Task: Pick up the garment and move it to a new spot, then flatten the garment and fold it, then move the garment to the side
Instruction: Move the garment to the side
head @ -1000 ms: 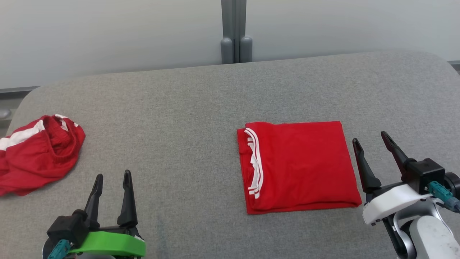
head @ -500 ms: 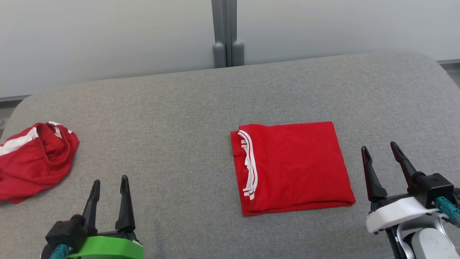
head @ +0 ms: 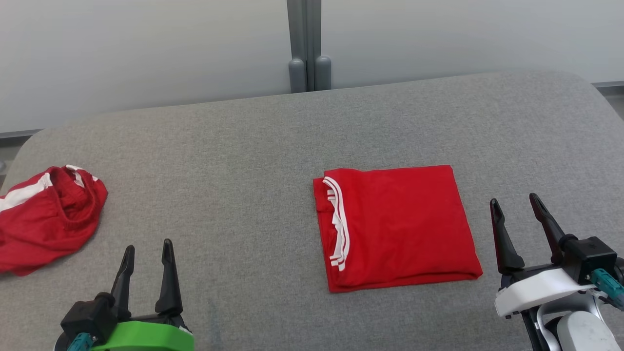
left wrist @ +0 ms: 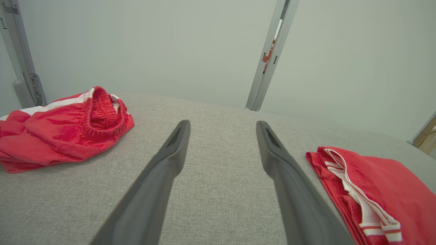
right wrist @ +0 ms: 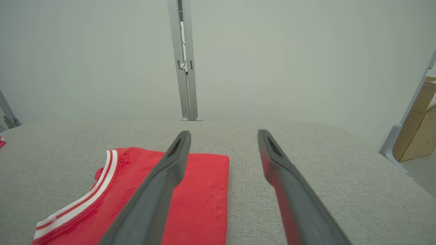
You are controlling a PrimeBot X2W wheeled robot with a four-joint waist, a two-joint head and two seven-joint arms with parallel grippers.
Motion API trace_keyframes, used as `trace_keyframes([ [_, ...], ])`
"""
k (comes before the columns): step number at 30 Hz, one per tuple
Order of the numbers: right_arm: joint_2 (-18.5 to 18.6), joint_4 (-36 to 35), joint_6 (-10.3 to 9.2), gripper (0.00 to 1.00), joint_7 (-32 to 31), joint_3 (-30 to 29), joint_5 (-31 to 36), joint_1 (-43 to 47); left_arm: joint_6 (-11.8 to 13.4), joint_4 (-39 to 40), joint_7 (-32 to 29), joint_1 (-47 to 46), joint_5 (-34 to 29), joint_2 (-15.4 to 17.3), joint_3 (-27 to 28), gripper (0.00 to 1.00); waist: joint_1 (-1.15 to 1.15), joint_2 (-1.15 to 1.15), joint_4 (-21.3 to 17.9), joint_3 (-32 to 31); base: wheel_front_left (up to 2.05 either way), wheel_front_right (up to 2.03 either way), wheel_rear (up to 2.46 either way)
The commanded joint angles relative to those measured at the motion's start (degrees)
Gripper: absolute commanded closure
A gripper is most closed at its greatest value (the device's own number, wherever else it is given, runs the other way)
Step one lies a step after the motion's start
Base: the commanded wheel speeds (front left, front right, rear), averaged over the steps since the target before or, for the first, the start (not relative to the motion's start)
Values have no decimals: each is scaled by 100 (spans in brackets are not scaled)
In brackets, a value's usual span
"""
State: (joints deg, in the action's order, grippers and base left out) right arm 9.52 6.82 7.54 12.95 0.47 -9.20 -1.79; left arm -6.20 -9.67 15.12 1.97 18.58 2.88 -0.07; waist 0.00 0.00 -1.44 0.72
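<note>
A red garment point(head: 397, 226) with white-striped trim lies folded into a neat rectangle on the grey padded table point(head: 243, 146), right of centre. It also lies at the right of the left wrist view point(left wrist: 385, 190) and under the near finger in the right wrist view point(right wrist: 201, 197). My right gripper point(head: 514, 199) stands open just right of its edge, apart from it, with nothing between the fingers point(right wrist: 223, 132). My left gripper point(head: 148, 245) is open and empty near the front left point(left wrist: 223, 123).
A second red garment point(head: 46, 217) with white stripes lies crumpled at the table's left edge point(left wrist: 64, 131). A pale wall with a grey post point(head: 306, 48) backs the table. A cardboard box point(right wrist: 417, 132) stands beyond the table's right end.
The head camera shifted slightly a second ago. My right gripper drew back a little to the right, away from the folded garment's edge. Over the last half second nothing moved.
</note>
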Motion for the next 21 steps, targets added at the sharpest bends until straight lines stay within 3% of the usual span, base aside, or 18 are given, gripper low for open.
trace_keyframes([
  [1,-3,-29,-11,0,2,-9,-20,16,24,17,0,97,12,5,4,0,0,0,8,10,0,0,0],
  [17,42,-75,-11,0,-103,16,-40,-131,4,99,0,33,9,5,7,0,0,0,55,100,0,0,0],
  [21,148,188,-11,0,-733,97,-249,-291,0,109,0,10,6,5,4,0,0,0,83,133,0,0,0],
])
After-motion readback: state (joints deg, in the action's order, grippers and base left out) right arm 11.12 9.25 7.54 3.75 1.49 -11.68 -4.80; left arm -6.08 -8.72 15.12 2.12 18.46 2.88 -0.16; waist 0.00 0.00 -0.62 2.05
